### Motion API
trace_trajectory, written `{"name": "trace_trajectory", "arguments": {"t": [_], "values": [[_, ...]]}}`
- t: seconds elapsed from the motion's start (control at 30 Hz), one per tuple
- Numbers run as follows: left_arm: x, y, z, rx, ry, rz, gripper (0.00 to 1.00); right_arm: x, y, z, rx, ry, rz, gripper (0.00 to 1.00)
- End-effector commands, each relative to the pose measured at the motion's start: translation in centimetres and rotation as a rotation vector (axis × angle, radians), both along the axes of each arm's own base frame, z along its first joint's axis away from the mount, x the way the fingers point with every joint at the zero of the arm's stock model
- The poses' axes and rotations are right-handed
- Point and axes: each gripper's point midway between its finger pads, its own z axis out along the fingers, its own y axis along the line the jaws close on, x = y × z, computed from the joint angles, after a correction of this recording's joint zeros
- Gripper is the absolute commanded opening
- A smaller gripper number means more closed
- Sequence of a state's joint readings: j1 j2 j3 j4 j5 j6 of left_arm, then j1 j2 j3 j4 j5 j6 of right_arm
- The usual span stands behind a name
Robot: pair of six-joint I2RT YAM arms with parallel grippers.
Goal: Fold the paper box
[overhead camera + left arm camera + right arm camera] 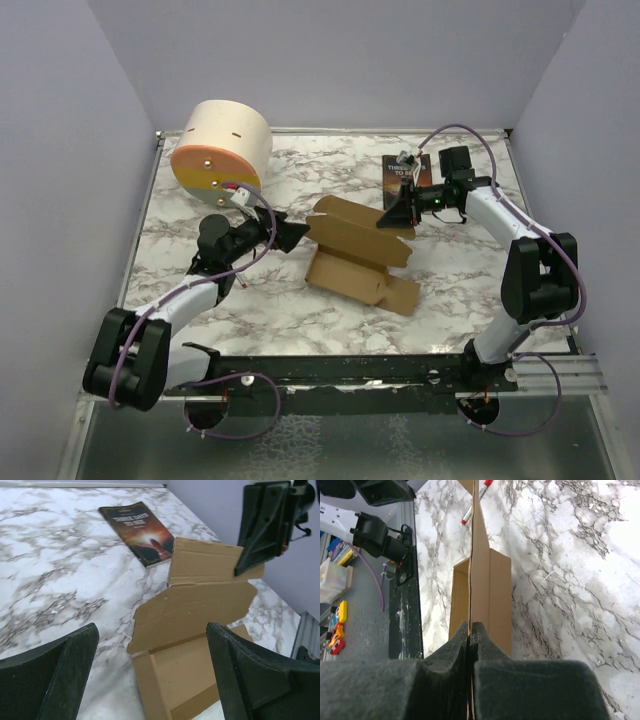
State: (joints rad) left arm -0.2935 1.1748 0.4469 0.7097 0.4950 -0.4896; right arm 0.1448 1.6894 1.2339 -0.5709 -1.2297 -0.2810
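Observation:
The brown paper box (358,250) lies partly folded in the middle of the marble table, its base flat and its rear panel raised. My right gripper (392,213) is shut on the upper right edge of that raised panel, seen edge-on between its pads in the right wrist view (471,627). The panel (479,555) runs away from the pads. My left gripper (292,236) is open at the box's left end, not touching it. In the left wrist view its fingers (245,680) frame the box's open tray (187,670), with the right gripper (262,525) on the top flap.
A dark-covered paperback (403,174) lies behind the right gripper, also in the left wrist view (137,532). A big cream cylinder with an orange face (220,147) stands at the back left. A red-capped pen (475,502) lies to the left of the box. Grey walls enclose the table.

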Motion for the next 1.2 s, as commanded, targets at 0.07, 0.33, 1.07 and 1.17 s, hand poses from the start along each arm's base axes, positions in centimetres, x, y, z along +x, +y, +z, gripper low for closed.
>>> {"name": "trace_trajectory", "arguments": {"t": [0.07, 0.33, 1.07, 1.17], "values": [[-0.9, -3.6, 3.0, -0.041, -0.199, -0.307, 0.83, -0.5, 0.5, 1.2, 0.048, -0.063, 0.077, 0.01], [0.3, -4.9, 0.7, -0.006, -0.154, -0.395, 0.65, -0.6, 1.0, 1.5, 0.042, -0.096, 0.11, 0.01], [-0.9, -7.2, -1.6, 0.036, -0.155, -0.476, 0.0, -0.9, 2.0, 2.5, 0.018, -0.167, 0.163, 0.09], [-1.3, -6.5, -1.3, 0.042, -0.19, -0.426, 0.0, -0.8, 1.8, 3.3, 0.012, -0.186, 0.154, 0.25]]}}
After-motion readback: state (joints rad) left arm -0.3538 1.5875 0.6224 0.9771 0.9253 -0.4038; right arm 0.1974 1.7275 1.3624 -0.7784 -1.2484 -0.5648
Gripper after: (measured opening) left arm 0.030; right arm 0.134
